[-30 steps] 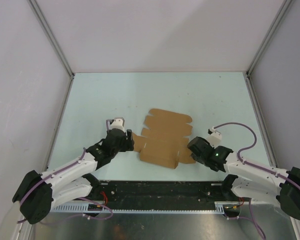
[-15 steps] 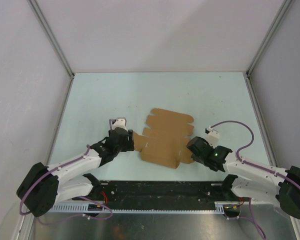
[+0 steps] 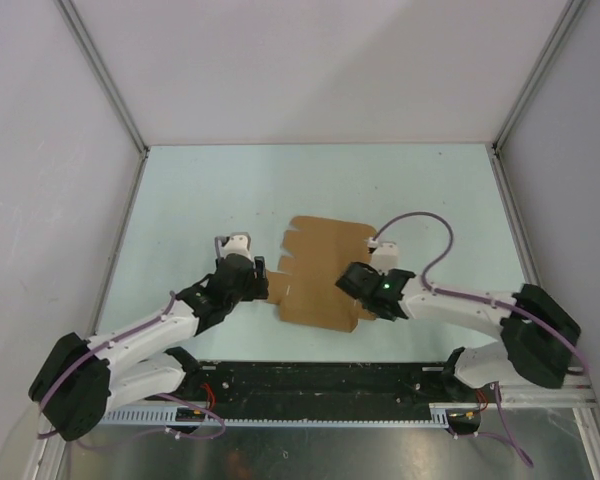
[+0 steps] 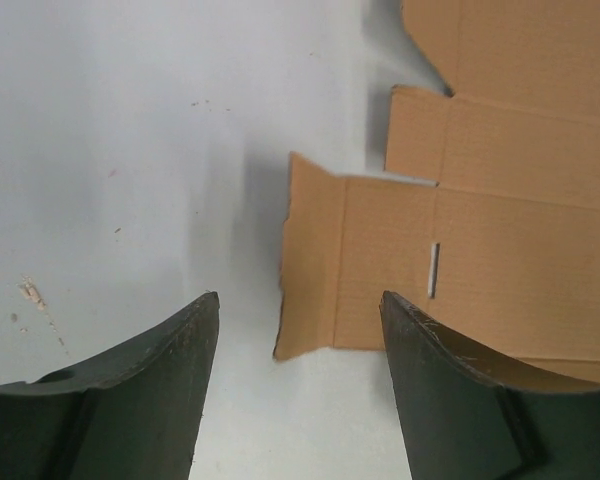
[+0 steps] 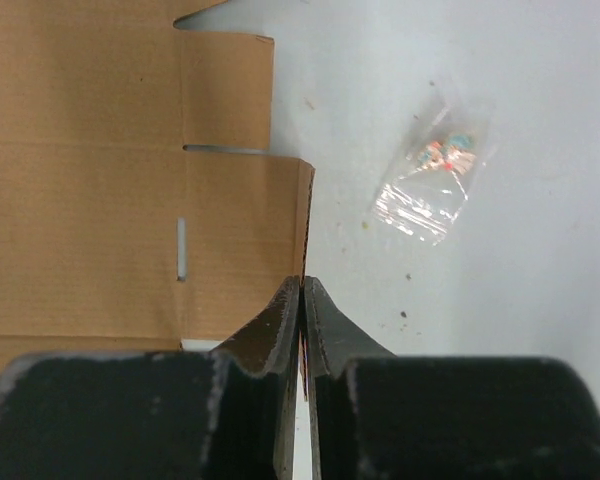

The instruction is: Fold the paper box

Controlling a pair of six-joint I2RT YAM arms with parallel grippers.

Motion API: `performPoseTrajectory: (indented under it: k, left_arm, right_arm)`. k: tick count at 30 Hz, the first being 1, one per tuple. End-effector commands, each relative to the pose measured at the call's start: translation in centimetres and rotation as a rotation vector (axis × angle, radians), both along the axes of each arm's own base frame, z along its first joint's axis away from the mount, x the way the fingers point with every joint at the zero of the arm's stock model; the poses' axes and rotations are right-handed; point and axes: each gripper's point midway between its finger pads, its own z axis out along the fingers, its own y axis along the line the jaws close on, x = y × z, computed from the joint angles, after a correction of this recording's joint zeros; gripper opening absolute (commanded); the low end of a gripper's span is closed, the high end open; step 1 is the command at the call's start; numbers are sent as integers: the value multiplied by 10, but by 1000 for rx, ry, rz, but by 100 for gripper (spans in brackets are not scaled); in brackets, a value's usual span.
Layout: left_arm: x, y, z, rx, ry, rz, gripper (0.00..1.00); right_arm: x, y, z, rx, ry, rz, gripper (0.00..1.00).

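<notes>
Where the box point(image 3: 315, 270) is lying: it is being carried flat by the tabletop point(image 3: 210, 190), near the middle, as an unfolded die-cut sheet between the two claws.
Left claw point(image 4: 298, 300): it is being held wide and low over the tabletop, with the sheet's left flap lying just ahead of its fingers; nothing is being gripped.
Right claw point(image 5: 302, 282): its jaws are being pressed together right at the outer edge of the right flap; whether that edge is being pinched cannot be told.
Weight: the sheet is being judged very light, so it is likely to be shifted by any sideways push.
Stiffness: the thin board is being judged stiff across its panels, while bending is being invited along the pressed creases.
Surface: the matte brown face is being judged easy to grip, though sliding on the smooth tabletop is to be expected.
Fragility: creasing or tearing is being risked at the small tabs and at the slit point(image 4: 433, 270).
Hold: the outer edge of a side flap is being favoured, with the main panel being pinned by the other claw.
Bag point(image 5: 430, 185): a small clear one is being left on the tabletop, near the right flap and apart from it.
Writing: none is being shown on the box; the bag's coloured specks are too small to be read.
</notes>
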Motion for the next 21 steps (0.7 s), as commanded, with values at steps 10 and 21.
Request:
performPoseTrajectory:
  k: [10,21]
  left_arm:
    - [0,-2,14,-74,-49,11,70]
    - [-7,6,17,-89,-48,46,70]
  right_arm:
    - [16,25,-6,-455,-26,153,9]
    - [13,32,-25,-653,-21,188,9]
